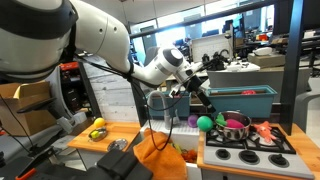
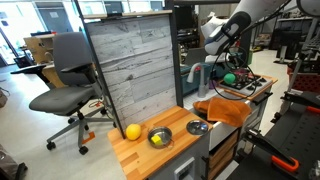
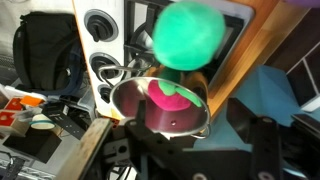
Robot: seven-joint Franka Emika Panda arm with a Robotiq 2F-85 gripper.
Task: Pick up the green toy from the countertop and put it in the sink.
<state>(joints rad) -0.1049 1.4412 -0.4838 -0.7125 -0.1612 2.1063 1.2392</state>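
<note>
Pincer (image 1: 205, 108) is seen in an exterior view; it is spread. Green ball (image 1: 204, 123) is found just below it, contact undetermined. In the wrist view the green ball (image 3: 190, 32) is blurred, just beyond the pot (image 3: 200, 118). Pink ball (image 3: 172, 95) is contained in the pot. Stove (image 3: 105, 45) is noted under the pot.

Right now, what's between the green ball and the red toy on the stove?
The pot, with a pink ball inside, stands between the green ball and the red toy. That shows in an exterior view.
</note>
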